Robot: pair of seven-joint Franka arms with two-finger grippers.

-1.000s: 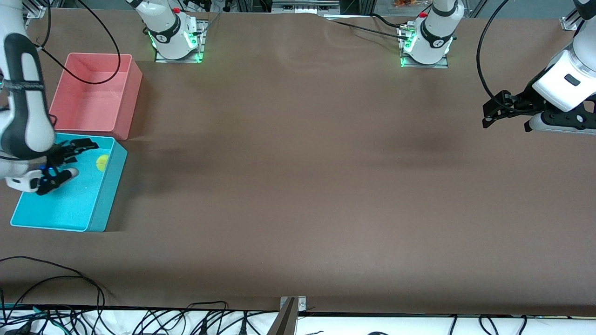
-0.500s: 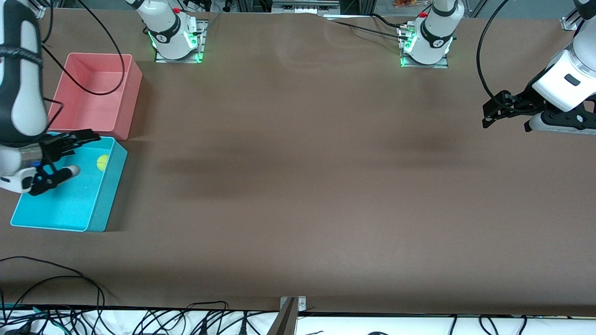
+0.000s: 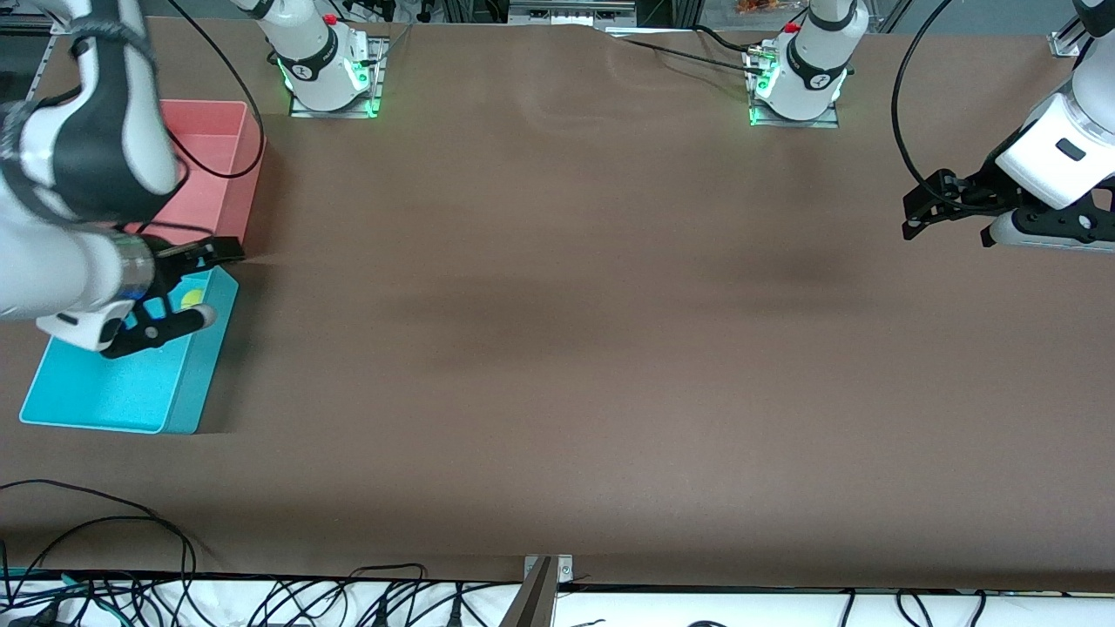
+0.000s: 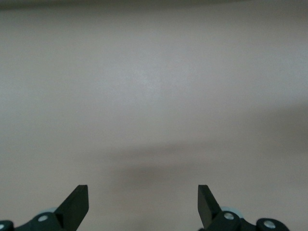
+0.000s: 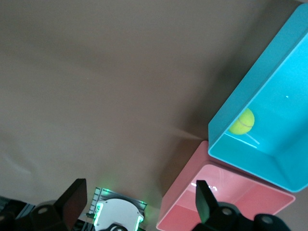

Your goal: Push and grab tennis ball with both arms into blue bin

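You see the wide brown tabletop filling the frame, bare across the middle. At the lower left sits the rectangular turquoise plastic bin, open-topped, just below the similar pink plastic bin. The right gripper hovers over the turquoise bin's upper corner, jaws spread and empty, partly hiding the fuzzy yellow-green tennis ball lying inside, so the drop looks done. At the right edge, the left gripper waits, jaws spread, its arm cut off.

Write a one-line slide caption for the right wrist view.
Tennis ball resting in a corner of the blue bin, pink bin beside it, seen past the open right tool.
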